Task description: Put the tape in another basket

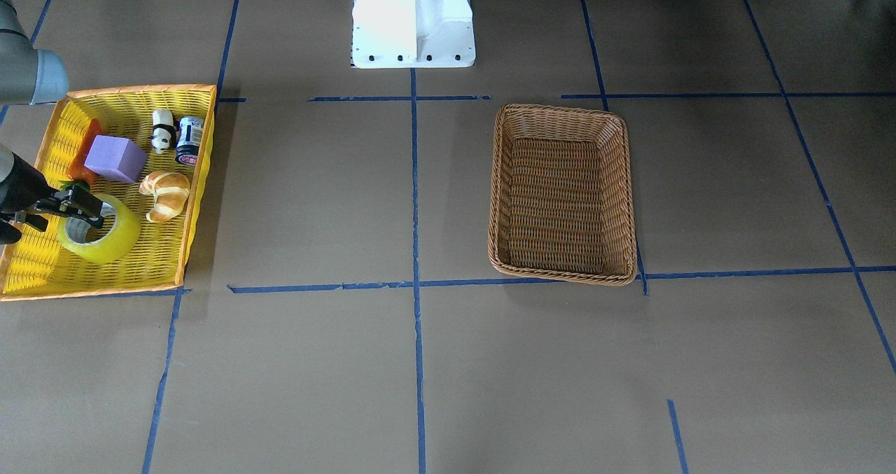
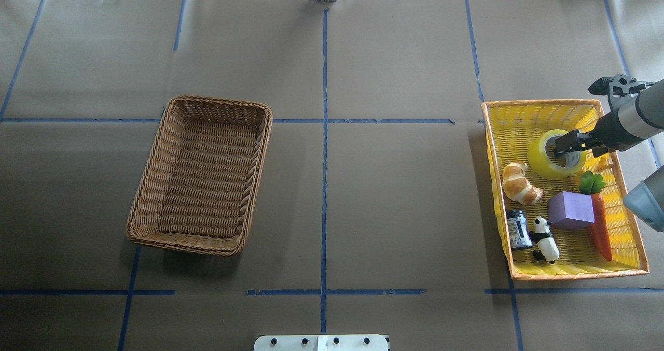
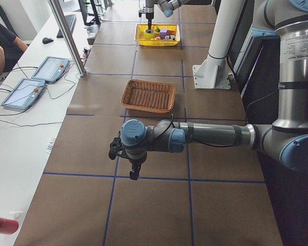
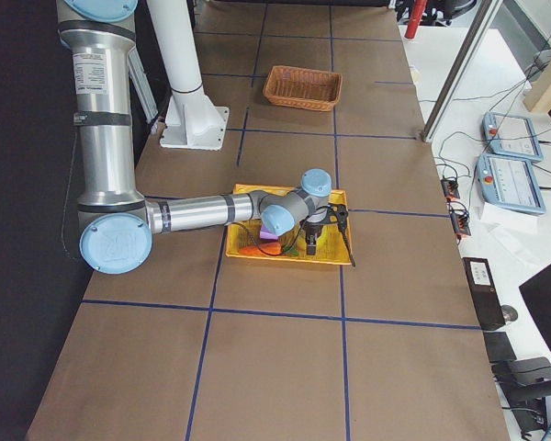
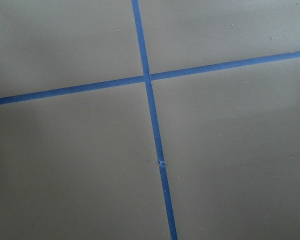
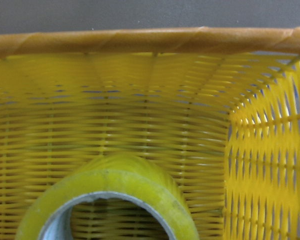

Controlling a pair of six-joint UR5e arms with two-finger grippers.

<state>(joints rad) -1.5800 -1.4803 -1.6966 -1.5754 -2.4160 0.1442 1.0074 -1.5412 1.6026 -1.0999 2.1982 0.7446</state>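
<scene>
**Right gripper set at the tape in the yellow basket**

The right gripper [image 2: 566, 144] is seen lowered onto the tape [image 2: 544, 163], its black fingers reaching over the roll's grey core. The jaws are seen wide apart, but whether the roll's wall is clamped between them cannot be told. The left gripper [image 3: 134, 173] is held pointing down over the table [image 2: 394, 200], above a crossing of blue lines; how far it is open cannot be told.

The table is covered in brown paper marked with blue tape lines. The yellow basket [image 2: 539, 103] is placed at the robot's right end. The basket [image 2: 202, 174], of brown wicker, is placed well apart from it on the robot's left side.

The tape is found in the yellow basket's half farther from the robot, with its opening turned upward. Nearer the robot, a purple block [image 2: 570, 210] is set just beside a carrot [image 2: 600, 229]. A croissant [image 2: 519, 184] lies near the tape. A panda figure [image 2: 545, 239] and a small dark can [image 2: 517, 229] are placed side by side.
</scene>
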